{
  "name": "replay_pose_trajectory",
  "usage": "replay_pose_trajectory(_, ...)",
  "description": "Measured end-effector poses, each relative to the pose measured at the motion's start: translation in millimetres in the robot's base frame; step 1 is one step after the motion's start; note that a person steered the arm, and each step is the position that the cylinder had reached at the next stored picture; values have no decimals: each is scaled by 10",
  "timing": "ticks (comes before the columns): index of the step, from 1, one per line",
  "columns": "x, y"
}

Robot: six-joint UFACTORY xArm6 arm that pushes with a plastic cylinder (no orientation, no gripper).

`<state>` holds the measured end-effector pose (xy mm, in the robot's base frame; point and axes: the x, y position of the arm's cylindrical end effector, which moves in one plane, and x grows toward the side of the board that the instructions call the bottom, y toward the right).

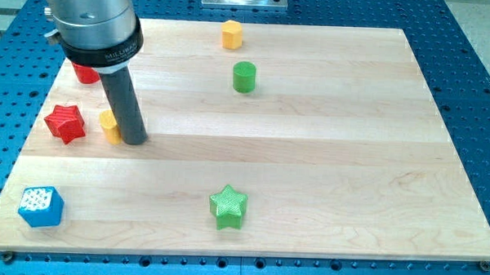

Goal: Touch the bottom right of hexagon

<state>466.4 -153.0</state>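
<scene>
The yellow hexagon block point(231, 34) sits near the board's top edge, a little left of centre. My tip point(134, 138) rests on the board at the left side, far below and to the left of the hexagon. A small yellow block point(110, 125) lies right against the rod's left side, partly hidden by it. A red star point(66, 123) sits left of that. A red block point(86, 73) is mostly hidden under the arm's housing.
A green cylinder point(244, 76) stands just below the hexagon. A green star point(228, 207) lies at the bottom centre. A blue cube point(41, 206) sits at the bottom left corner. The wooden board point(350, 157) lies on a blue perforated table.
</scene>
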Motion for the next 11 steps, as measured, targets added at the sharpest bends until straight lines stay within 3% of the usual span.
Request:
replay_pose_trajectory(2, -40, -133)
replay_pose_trajectory(4, -1072, 590)
replay_pose_trajectory(7, -1857, 1242)
replay_pose_trajectory(10, -2136, 1518)
replay_pose_trajectory(11, -2240, 1922)
